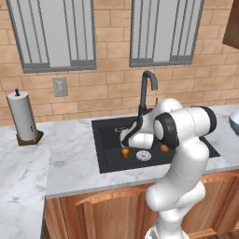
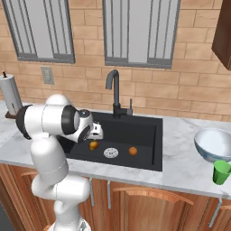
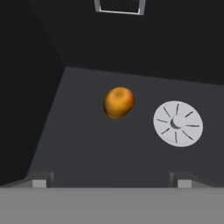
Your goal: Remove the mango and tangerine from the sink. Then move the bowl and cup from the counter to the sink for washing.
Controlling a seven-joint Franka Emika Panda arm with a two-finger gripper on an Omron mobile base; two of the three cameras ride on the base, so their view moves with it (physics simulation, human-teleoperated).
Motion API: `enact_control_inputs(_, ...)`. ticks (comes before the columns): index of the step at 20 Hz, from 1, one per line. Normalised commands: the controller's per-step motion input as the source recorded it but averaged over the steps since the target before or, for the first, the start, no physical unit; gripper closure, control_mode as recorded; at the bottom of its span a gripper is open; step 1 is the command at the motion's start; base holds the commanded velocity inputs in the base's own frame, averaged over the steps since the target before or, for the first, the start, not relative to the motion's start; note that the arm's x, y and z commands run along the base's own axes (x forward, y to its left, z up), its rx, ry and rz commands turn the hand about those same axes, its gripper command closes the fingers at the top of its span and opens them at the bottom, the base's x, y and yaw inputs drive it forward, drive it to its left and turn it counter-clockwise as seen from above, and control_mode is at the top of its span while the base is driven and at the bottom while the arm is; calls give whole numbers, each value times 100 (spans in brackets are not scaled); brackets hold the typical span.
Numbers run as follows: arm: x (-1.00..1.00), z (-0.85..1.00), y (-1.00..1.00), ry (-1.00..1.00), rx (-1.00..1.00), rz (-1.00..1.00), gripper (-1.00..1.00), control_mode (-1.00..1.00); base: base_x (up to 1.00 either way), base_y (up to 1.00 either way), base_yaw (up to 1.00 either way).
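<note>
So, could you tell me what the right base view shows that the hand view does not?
Right base view alone: the tangerine lying right of the drain, the black tap, the pale bowl and green cup on the marble counter, and a paper towel roll.
Hand view alone: the open gripper from close above the mango, fingertips spread wide.
Both: the mango beside the silver drain in the black sink.

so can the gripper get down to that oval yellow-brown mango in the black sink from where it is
Probably yes. The gripper hangs over the black sink with its jaws open, and the oval yellow-brown mango lies just ahead on bare basin floor, beside the silver drain, with nothing between.
</note>
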Motion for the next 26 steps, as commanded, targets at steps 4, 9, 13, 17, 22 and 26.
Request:
enact_control_inputs(4,17,-11,0,0,0,0,-100,-100,0,0,0)
enact_control_inputs(9,17,-13,0,0,0,0,-100,-100,0,0,0)
enact_control_inputs(13,20,-12,0,-2,0,0,-100,-100,0,0,0)
enact_control_inputs(17,19,-12,0,-3,0,0,-100,-100,0,0,0)
enact_control_inputs(22,19,-13,0,-2,0,0,-100,-100,0,0,0)
enact_control_inputs(26,19,-14,0,-3,0,0,-100,-100,0,0,0)
